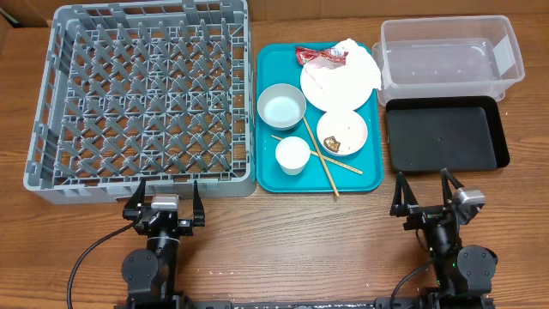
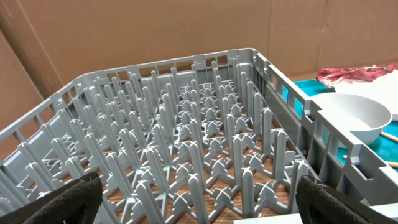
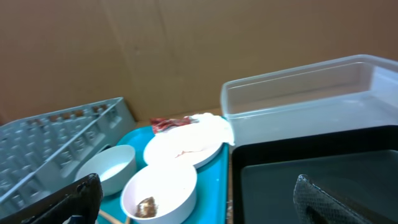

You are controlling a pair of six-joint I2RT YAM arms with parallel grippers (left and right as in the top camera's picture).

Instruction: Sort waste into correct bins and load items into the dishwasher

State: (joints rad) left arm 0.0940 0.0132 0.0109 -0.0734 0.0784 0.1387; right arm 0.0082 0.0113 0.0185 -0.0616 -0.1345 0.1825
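Brown cardboard (image 3: 124,50) walls off the back of a wooden desk (image 1: 283,232), and both arms sit low at its near edge. The left gripper (image 1: 167,196) is spread wide with nothing between its fingers, hovering just in front of the grey dish rack (image 1: 154,10), whose rows of pegs fill its wrist view. The right gripper (image 1: 424,187) is also spread wide and empty, just short of the near edge of the shallow black tray (image 1: 442,137). Behind that tray, nearly touching it, stands the clear plastic tub (image 1: 506,60). Between the rack and these two bins lies a teal tray (image 1: 364,176) carrying everything else. Nearest the arms on it is a small white cup (image 1: 292,154), with two wooden chopsticks (image 1: 319,159) crossed just beside it, one running out toward the tray's front right corner. To the right of the cup is a white bowl (image 1: 341,131) with a small brown lump (image 1: 333,142) inside; any rice grains are too small to make out. Further back on the left sits a second bowl (image 1: 281,106), pale blue-grey inside. At the tray's far right is the white plate (image 1: 339,86), with a crumpled white napkin (image 1: 352,50) on its far edge and a shiny red wrapper (image 1: 319,57) tucked against its back left rim.
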